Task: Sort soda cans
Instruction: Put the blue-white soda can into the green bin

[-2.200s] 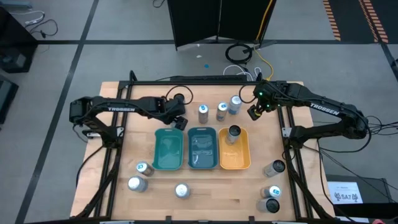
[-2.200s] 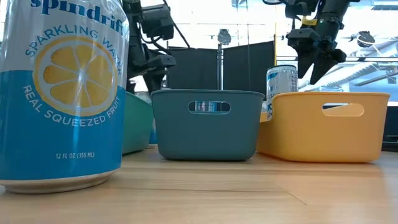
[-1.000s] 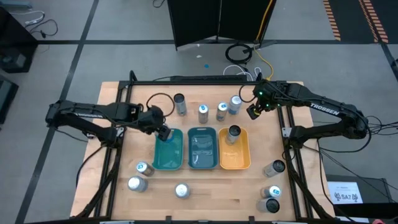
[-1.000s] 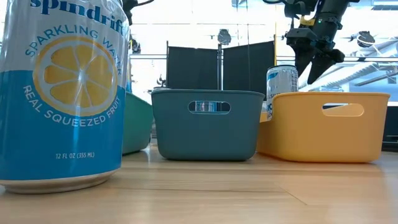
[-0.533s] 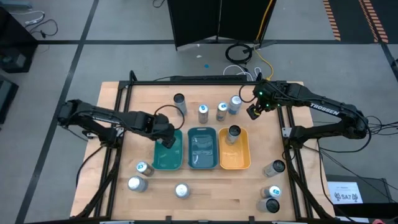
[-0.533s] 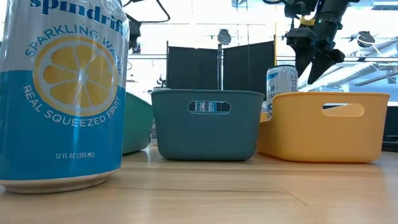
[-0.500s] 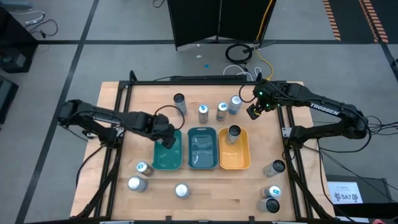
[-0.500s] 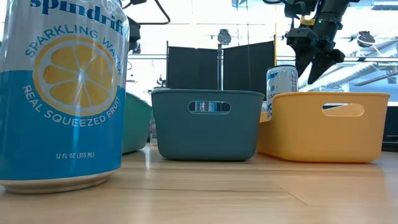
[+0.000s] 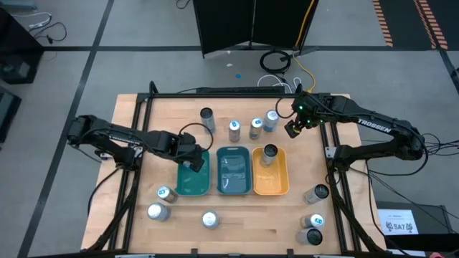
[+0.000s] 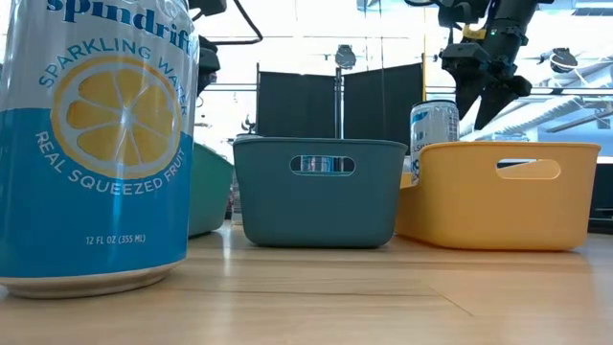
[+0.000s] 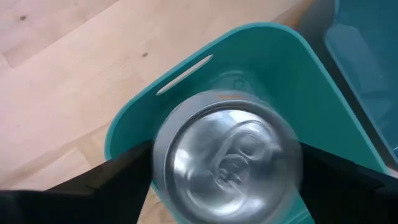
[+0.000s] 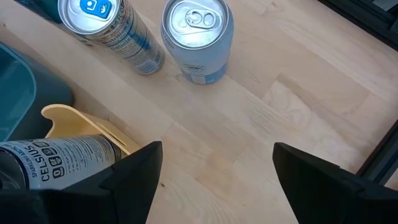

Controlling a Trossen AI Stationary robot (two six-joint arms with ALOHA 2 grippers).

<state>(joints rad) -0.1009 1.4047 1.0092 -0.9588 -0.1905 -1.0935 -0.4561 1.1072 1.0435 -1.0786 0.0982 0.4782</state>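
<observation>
Left gripper (image 9: 192, 164) reaching low over the green tray (image 9: 188, 188), silver-topped can (image 11: 225, 157) between wide-set fingers, grip itself hard to confirm. Right gripper (image 9: 292, 129) poised open and empty above the table's (image 9: 237, 218) far side.

Left end effector (image 9: 192, 163) points down, fingers spread; right end effector (image 9: 292, 129) hovers with fingers apart.

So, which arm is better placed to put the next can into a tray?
Left. The left gripper hangs over the green tray with a silver-top can between its fingers; the right gripper is open and empty.
</observation>
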